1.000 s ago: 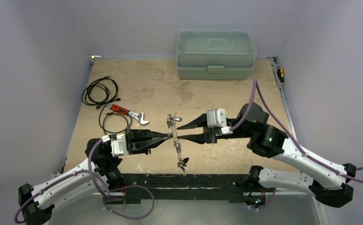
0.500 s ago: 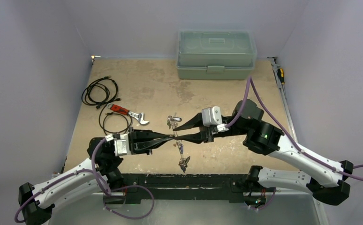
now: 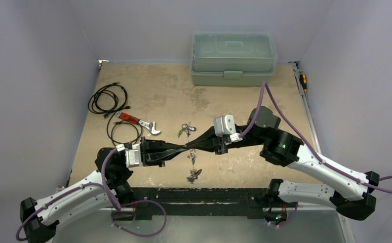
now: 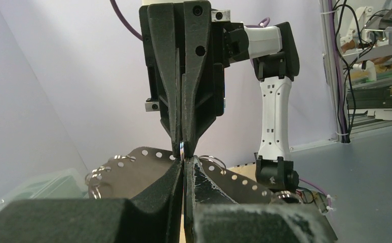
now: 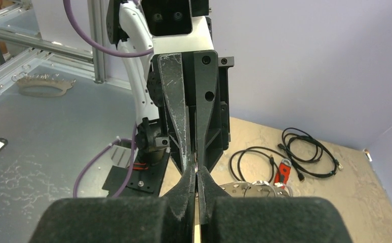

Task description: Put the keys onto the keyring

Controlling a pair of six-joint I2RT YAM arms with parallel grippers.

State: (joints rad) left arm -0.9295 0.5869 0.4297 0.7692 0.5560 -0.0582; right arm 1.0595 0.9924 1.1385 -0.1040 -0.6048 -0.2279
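Note:
The keyring (image 3: pixel 190 157) is held edge-on above the table between both gripper tips. In the left wrist view it shows as a grey metal band (image 4: pixel 133 167) with a row of holes and small split rings. It also shows in the right wrist view (image 5: pixel 244 190). Keys hang in one bunch at its far end (image 3: pixel 185 129) and another at its near end (image 3: pixel 194 174). My left gripper (image 3: pixel 184 148) and right gripper (image 3: pixel 193 147) meet tip to tip, both shut on the keyring. A shiny bit of ring (image 4: pixel 183 149) sits between the tips.
A green toolbox (image 3: pixel 233 58) stands at the back. A red-handled wrench (image 3: pixel 138 121) and coiled black cables (image 3: pixel 108 98) lie at the left, another cable loop (image 3: pixel 125 132) close to my left arm. A screwdriver (image 3: pixel 302 81) lies at the right edge.
My right gripper has moved left and closed from partly open onto the keyring opposite my left gripper. The far bunch of keys has shifted slightly left.

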